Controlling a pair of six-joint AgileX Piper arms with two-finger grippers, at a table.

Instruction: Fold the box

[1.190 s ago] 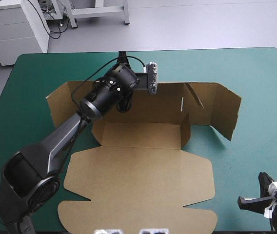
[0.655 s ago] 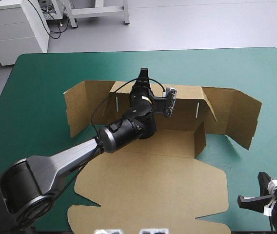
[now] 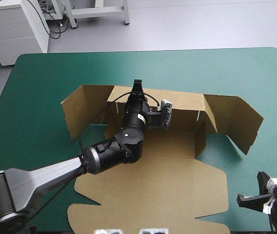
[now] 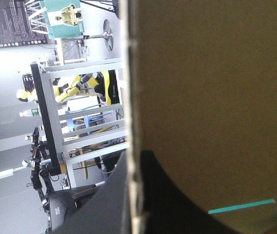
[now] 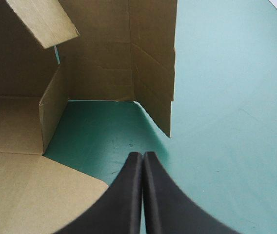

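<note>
The brown box point(image 3: 148, 187) lies opened out mid-table, its big lid panel flat toward the near edge. The back wall point(image 3: 182, 105) stands upright, and wing flaps angle forward at the left point(image 3: 80, 112) and right point(image 3: 236, 122). A short side wall point(image 3: 200, 139) stands at the base's right end. My left gripper point(image 3: 137, 87) reaches over the base and is shut on the back wall's top edge. In the left wrist view the board's edge point(image 4: 132, 97) runs between the black fingers point(image 4: 177, 195). My right gripper point(image 5: 143, 155) is shut and empty, low over the cover in front of the right wing flap point(image 5: 150, 73).
Teal-green cover point(image 3: 255, 73) shows beyond the box on the far side and to its right. The right arm point(image 3: 275, 207) sits at the near right corner, apart from the lid panel's edge. A narrow slot point(image 4: 241, 205) in the back wall shows the cover through it.
The left gripper turned and shifted the back wall, with the box sliding right and toward the near edge. The left wing flap moved with the box. Since just before, the arm drew back slightly. The right arm stayed still.
</note>
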